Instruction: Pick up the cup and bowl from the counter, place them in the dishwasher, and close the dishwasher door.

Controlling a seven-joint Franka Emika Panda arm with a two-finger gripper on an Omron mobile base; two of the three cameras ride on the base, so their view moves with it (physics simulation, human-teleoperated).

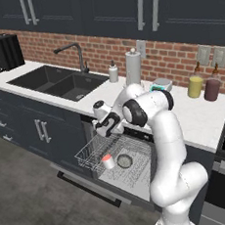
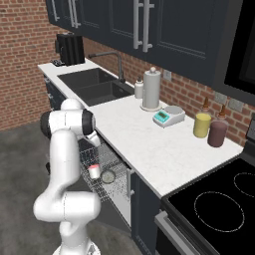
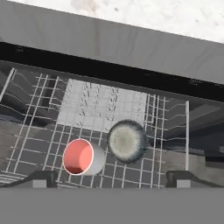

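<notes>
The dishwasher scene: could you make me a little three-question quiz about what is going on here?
1. True or false: the cup and the bowl both lie in the wire rack.
2. How are the gripper jaws? A) shut on the cup B) open and empty C) shut on the bowl
3. Fill in: the dishwasher door is ___.

Key: 1 true, side by side on the rack. 2 B, spread wide above the rack. 3 open, folded down below the pulled-out rack.
</notes>
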